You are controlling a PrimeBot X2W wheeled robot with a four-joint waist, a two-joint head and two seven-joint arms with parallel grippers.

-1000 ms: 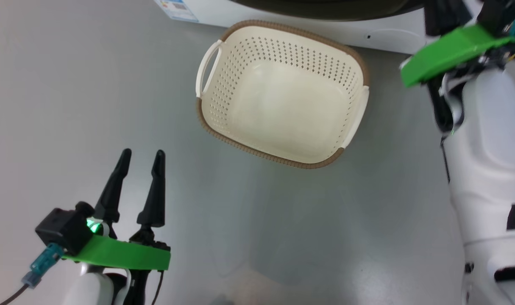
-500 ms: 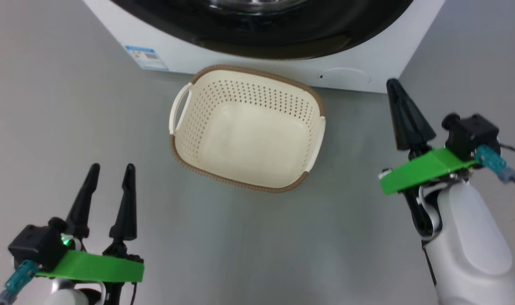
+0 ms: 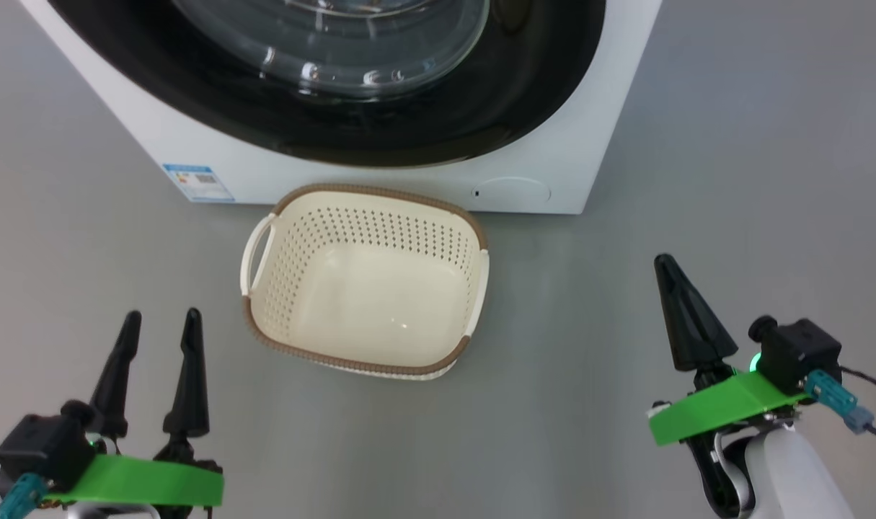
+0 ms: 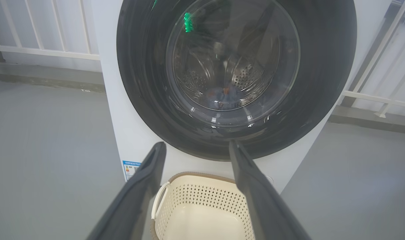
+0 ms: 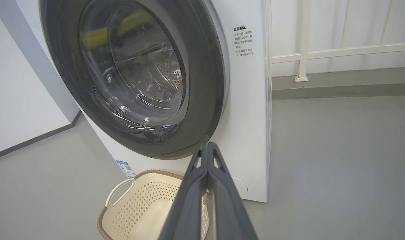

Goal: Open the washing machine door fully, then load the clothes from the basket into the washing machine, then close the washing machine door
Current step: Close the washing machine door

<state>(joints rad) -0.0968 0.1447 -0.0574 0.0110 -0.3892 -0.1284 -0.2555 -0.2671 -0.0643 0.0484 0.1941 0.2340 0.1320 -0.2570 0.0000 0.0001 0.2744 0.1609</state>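
The washing machine [image 3: 553, 166] stands at the top of the head view, and its door [image 3: 409, 137], black-rimmed with a glass bowl, lies flat against the front. The door [image 4: 139, 66] also faces the left wrist view, where a small blue and orange patch of clothes [image 4: 225, 93] shows through the glass inside the drum. The cream basket [image 3: 365, 238] sits on the floor in front of the machine with nothing in it. My left gripper [image 3: 161, 313] is open, low and left of the basket. My right gripper [image 3: 665, 261] is shut and empty, right of the basket.
Grey floor lies all around. A blue label [image 3: 197, 180] and a round cap [image 3: 513, 191] mark the machine's lower front. A white railing [image 5: 339, 51] runs behind the machine, and a white wall [image 5: 19, 100] stands to one side.
The head camera has tilted up, bringing the machine's front and door into view. My right arm has moved from beside the machine to the lower right. Both grippers keep their states.
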